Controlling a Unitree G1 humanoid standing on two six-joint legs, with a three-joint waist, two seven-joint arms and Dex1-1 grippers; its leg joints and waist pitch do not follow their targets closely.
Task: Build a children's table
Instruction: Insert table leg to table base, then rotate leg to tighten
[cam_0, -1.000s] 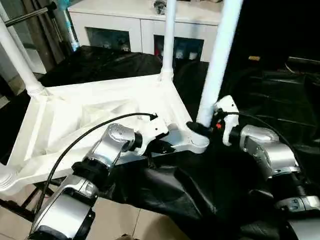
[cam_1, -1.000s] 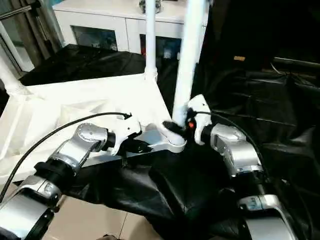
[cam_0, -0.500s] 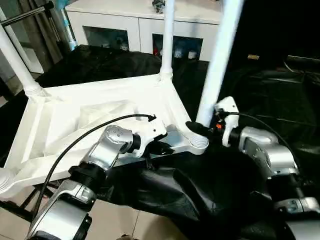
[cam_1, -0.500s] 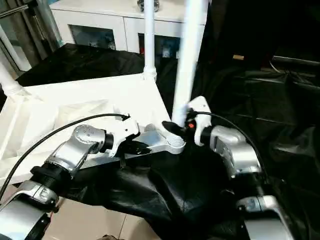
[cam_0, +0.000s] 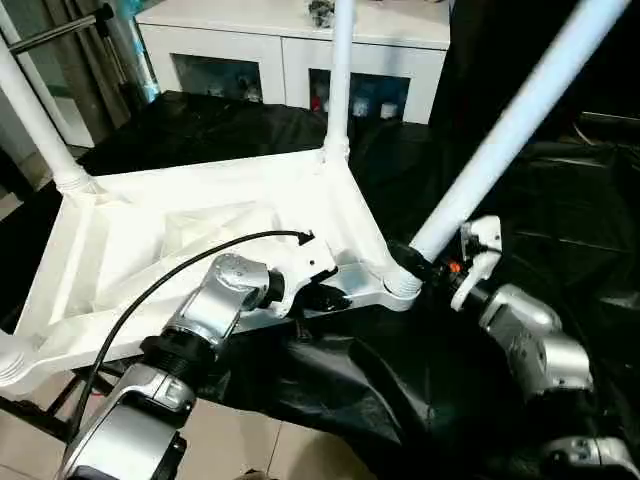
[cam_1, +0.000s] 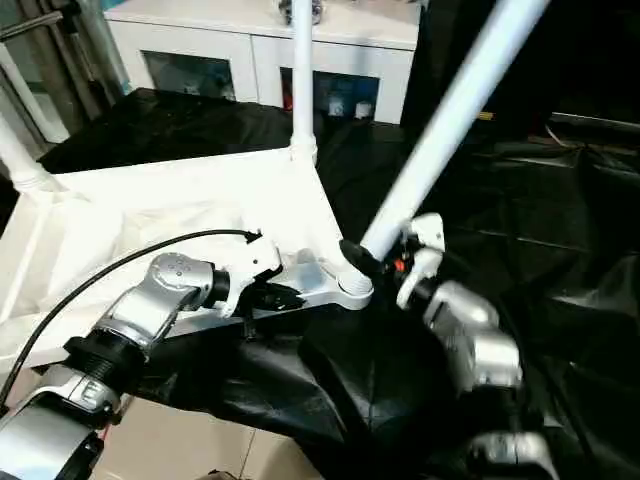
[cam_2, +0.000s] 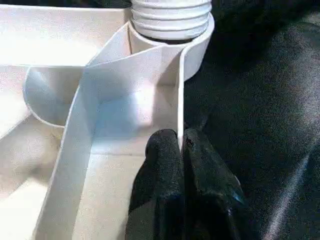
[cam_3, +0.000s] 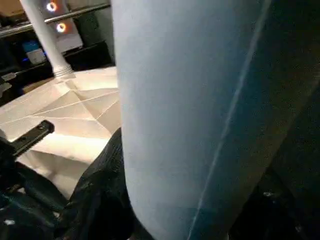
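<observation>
The left claw (cam_2: 181, 150) pinched the tabletop (cam_0: 150, 250) rim wall. The right claw (cam_0: 425, 268) grasped the tilted leg (cam_0: 500, 130) just above its corner socket (cam_0: 400, 285).

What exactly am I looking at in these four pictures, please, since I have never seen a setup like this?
A two-armed humanoid robot is assembling a children's table. Two pictures come from its head, looking down over its silver forearms; the other two from cameras on its wrists. The white tabletop lies upside down on a black-draped work table, with legs standing in its corner sockets. The left claw pinches the tabletop's rim near a corner. The right claw grips the nearest leg, which leans sideways at its socket.
</observation>
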